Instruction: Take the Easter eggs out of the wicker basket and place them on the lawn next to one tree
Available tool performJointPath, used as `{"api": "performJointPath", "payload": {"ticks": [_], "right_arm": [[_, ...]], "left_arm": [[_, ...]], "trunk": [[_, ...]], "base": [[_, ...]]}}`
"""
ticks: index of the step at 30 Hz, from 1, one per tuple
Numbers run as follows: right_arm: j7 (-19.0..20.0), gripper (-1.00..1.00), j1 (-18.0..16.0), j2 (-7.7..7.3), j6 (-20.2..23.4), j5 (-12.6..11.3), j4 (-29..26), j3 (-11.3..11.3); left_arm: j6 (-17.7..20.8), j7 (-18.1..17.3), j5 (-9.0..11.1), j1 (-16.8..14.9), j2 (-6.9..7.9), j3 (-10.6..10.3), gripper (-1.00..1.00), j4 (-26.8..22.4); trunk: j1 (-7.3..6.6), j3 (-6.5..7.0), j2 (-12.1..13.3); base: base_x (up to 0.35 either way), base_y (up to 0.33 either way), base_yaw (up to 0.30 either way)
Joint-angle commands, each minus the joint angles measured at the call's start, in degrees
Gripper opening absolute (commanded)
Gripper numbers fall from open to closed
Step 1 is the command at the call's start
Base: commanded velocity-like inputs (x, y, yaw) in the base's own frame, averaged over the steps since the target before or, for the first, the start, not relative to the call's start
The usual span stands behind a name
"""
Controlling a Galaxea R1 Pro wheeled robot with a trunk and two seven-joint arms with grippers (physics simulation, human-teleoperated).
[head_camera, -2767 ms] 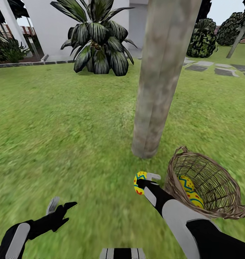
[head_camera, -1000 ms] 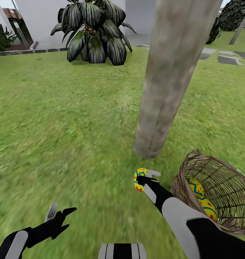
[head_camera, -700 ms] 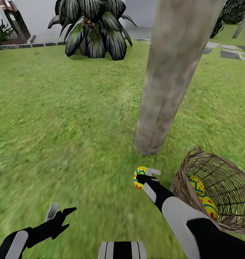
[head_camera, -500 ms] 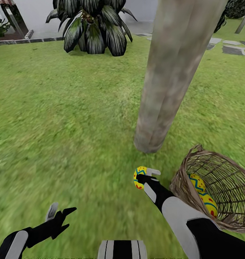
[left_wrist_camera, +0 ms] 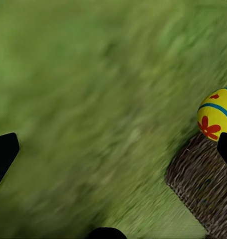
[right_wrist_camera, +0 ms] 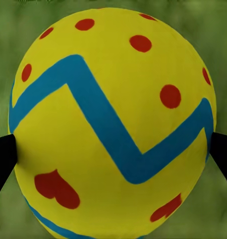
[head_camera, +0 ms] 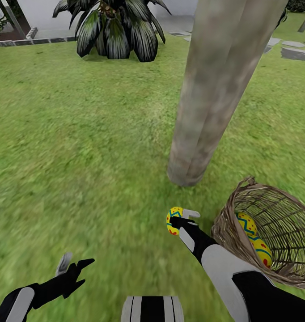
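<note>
Right gripper [head_camera: 178, 220] is clamped on one Easter egg [head_camera: 173, 220], held above the lawn [head_camera: 81, 147] just near of the tree [head_camera: 206, 112] base. In the right wrist view I see the egg [right_wrist_camera: 113, 124] pinched between both fingertips. Wicker basket [head_camera: 242, 210] sits right of that arm, tilted, with two eggs [head_camera: 255, 241] inside. Left gripper [head_camera: 74, 264] hovers over grass at near left, fingers apart, holding nothing. A palm-like plant [head_camera: 114, 27] stands far left
</note>
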Motion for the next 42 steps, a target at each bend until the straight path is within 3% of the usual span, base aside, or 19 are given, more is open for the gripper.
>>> {"api": "performJointPath", "payload": {"ticks": [1, 16, 33, 42], "right_arm": [[-0.5, -1.0, 0.0, 0.0, 0.3, -0.5, -0.1, 0.5], [-2.2, -1.0, 0.0, 0.0, 0.3, -0.5, -0.1, 0.5], [-2.2, -1.0, 0.0, 0.0, 0.5, -0.5, -0.1, 0.4], [-2.2, -1.0, 0.0, 0.0, 0.6, -0.5, -0.1, 0.3]], "left_arm": [[0.0, -0.3, -0.8, 0.3, 0.05, 0.2, 1.0, 0.3], [-1.4, -0.3, -0.4, 0.4, -0.05, 0.3, 1.0, 1.7], [-0.8, -0.6, 0.0, 0.3, -0.31, -0.1, 1.0, 0.2], [-0.8, -0.7, 0.0, 0.3, -0.31, -0.1, 1.0, 0.1]], "trunk": [[0.0, -0.04, 0.0], [0.0, -0.04, 0.0], [0.36, -3.14, -0.2], [0.36, -3.14, -0.2]], "base": [[0.242, 0.0, 0.0], [0.067, 0.0, 0.0], [0.003, 0.0, 0.0], [0.0, 0.0, 0.0]]}}
